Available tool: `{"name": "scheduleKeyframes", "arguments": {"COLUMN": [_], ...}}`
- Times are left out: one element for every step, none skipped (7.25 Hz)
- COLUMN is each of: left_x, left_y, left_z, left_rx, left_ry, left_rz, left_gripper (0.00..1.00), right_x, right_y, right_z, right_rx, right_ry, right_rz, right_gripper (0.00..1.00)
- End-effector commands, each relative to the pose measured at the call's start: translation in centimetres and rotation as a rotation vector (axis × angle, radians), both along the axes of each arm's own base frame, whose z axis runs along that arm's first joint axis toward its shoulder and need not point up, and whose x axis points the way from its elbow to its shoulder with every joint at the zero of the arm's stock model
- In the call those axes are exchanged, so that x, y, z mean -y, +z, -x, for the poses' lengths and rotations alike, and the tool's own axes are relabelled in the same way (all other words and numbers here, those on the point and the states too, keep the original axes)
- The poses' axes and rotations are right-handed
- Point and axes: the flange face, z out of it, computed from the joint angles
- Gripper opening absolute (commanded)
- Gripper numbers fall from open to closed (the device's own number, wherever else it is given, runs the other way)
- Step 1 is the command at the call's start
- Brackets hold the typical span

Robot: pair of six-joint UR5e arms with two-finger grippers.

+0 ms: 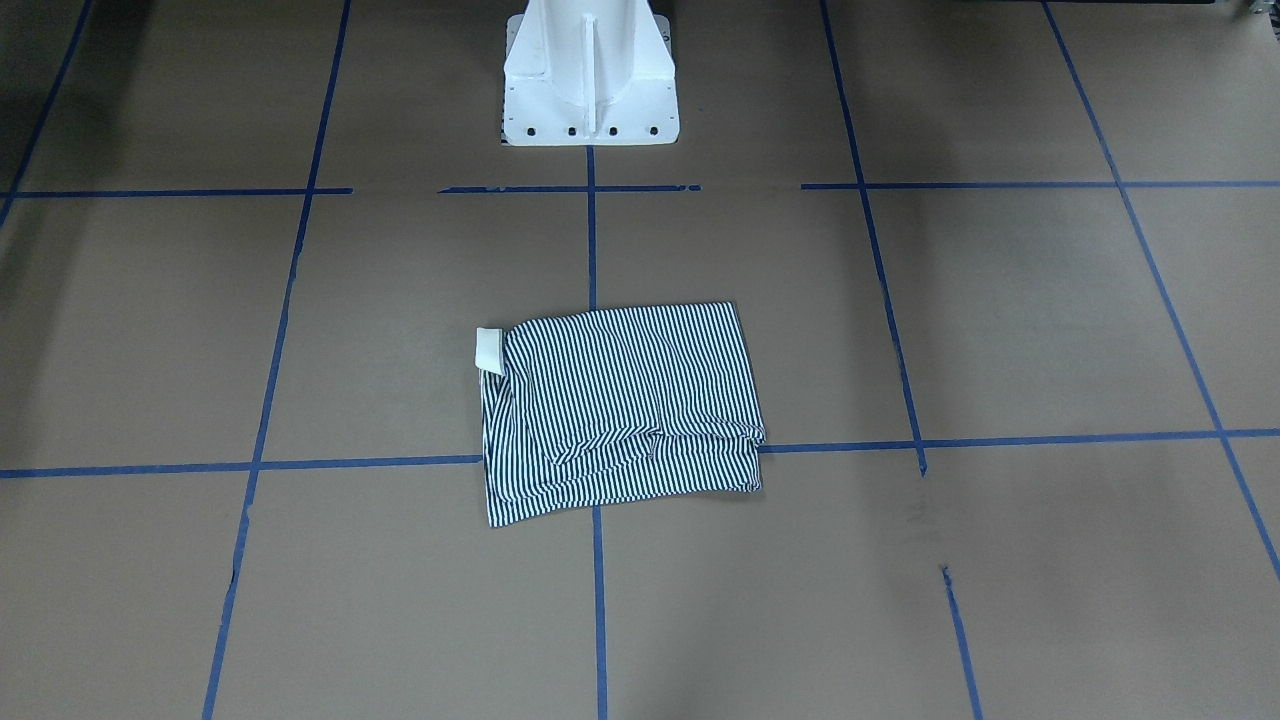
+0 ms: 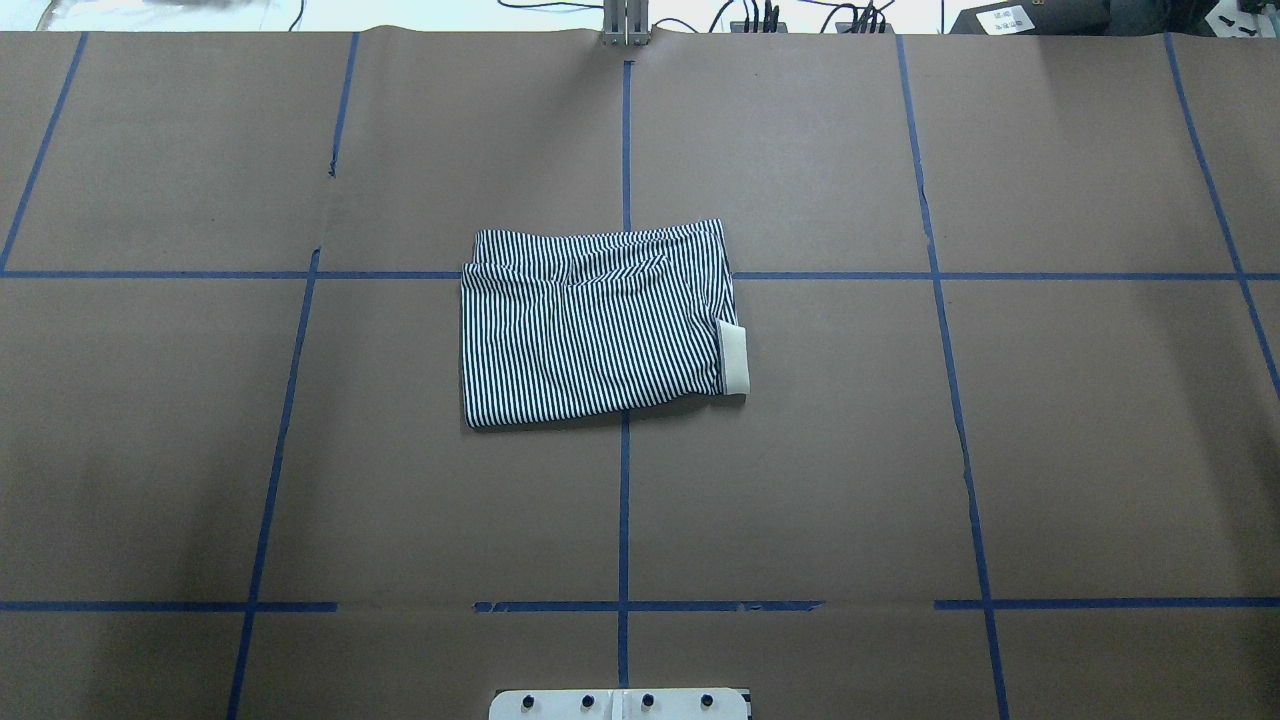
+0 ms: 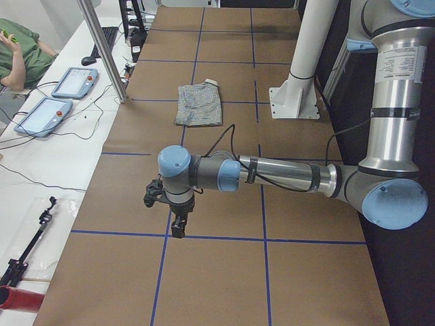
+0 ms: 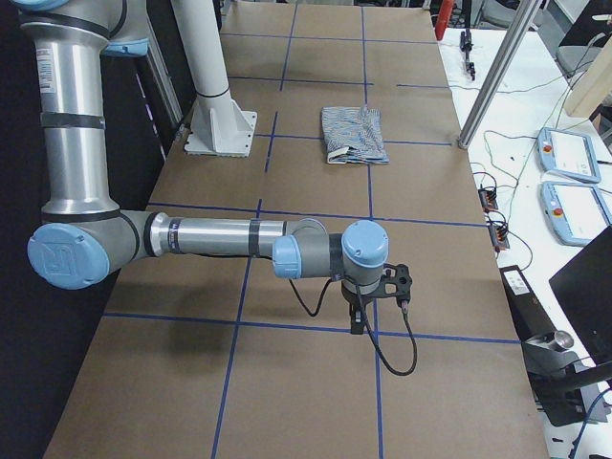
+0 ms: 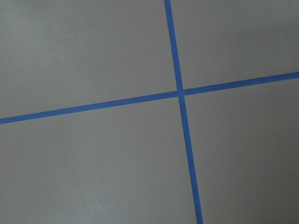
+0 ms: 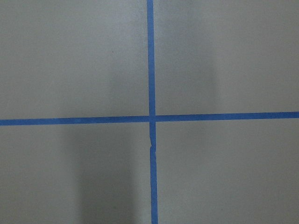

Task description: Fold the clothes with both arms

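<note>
I see the folded striped polo shirt (image 2: 595, 325) lying flat at the centre of the table (image 2: 1000, 450), its cream collar (image 2: 733, 358) showing at one side. The left gripper (image 3: 178, 229) and right gripper (image 4: 357, 321) hang over opposite table ends, well apart from the shirt. I cannot tell how far either is open.

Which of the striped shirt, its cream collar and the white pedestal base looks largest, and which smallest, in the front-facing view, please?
1. striped shirt, clearly the largest.
2. white pedestal base, though the top edge crops it and it stands farther from the camera.
3. cream collar, only a small part showing.
</note>
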Motion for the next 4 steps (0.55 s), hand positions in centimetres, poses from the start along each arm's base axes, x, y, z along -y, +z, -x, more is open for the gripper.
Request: {"name": "scheduleKeyframes", "arguments": {"left_x": [-0.1, -0.02, -0.14, -0.14], "left_y": [-0.11, -0.25, -0.39, -0.47], "left_z": [-0.47, -0.53, -0.52, -0.52], "left_rx": [-0.063, -0.073, -0.072, -0.072], "left_ry": [-0.039, -0.111, -0.113, -0.112], "left_rz": [0.046, 0.106, 0.105, 0.102], "left_gripper": [1.0, 1.0, 1.0, 1.0], "right_x": [-0.05, -0.12, -0.12, -0.12], "right_y": [-0.14, -0.06, -0.14, -0.14], "right_z": [0.0, 0.0, 0.0, 0.0], "right_rx": [0.0, 0.0, 0.0, 0.0], "right_ry": [0.0, 0.0, 0.0, 0.0], "right_rz": [-0.003, -0.001, -0.003, -0.003], "right_gripper": [1.0, 1.0, 1.0, 1.0]}}
